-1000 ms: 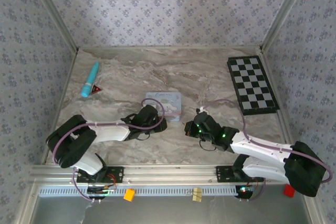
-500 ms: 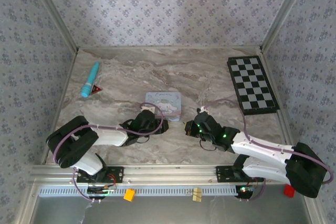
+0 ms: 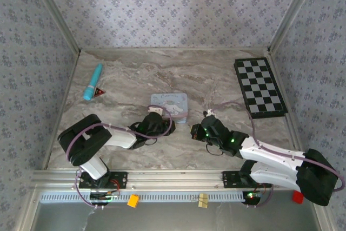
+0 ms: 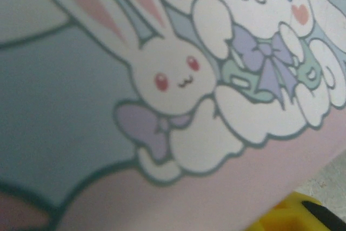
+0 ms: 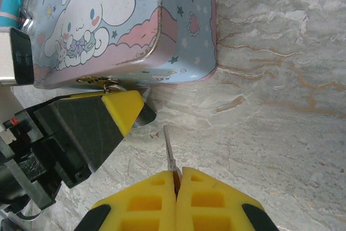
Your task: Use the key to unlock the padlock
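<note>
— Right wrist view: the right gripper (image 5: 175,178) was clamped on the key (image 5: 169,147), blade pointing toward the padlock (image 5: 144,116).

— Where was it?

— Hanging at the front edge of the tin (image 5: 181,25), under the left gripper (image 5: 123,112), which was likely steadying it. Whether that one gripped, I couldn't tell.

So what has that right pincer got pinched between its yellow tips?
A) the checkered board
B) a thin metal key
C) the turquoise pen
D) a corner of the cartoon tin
B: in the right wrist view the right pincer has its yellow tips closed together on a thin metal key, whose blade sticks out toward the tin.
</note>
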Motion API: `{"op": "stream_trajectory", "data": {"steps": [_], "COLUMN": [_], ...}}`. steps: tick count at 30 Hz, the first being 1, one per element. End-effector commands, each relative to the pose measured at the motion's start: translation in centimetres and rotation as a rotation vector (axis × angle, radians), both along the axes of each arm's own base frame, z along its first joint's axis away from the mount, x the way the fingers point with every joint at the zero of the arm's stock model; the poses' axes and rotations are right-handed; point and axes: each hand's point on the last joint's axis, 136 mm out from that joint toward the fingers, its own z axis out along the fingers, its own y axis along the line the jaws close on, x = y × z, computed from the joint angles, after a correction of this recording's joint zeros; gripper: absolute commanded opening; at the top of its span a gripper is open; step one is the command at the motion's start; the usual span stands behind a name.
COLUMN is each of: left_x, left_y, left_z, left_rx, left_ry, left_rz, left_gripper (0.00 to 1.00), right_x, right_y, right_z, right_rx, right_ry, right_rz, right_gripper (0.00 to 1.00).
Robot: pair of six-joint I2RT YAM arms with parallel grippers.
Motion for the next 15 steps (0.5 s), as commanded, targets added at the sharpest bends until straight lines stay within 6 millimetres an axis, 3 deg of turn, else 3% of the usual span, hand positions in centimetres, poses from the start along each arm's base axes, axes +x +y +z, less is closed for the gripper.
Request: {"op": "stream_trajectory", "data": {"steps": [1,7,15], "left_x": [-0.6,-0.9,-1.2], "left_y": [1.1,1.6,1.4], "left_z": [-2.4,-2.2,0.1], "left_rx": [0.093,0.09,0.022], "left_ry": [0.056,0.067,0.083], "left_rz": [0.001,0.022,0.045], "left_gripper": [0.33,0.23,0.21], "right_x": [0.1,0.2,-0.1], "right_y": [-0.8,-0.4,0.4], "right_z": [-0.2,-0.3,-0.7], "right_rx": [-0.016,-0.01,0.014], "right_ry": [0.0,0.002,0.02], "right_rz": [-0.03,-0.027,-0.017], "right_gripper": [0.0,0.0,0.0]}}
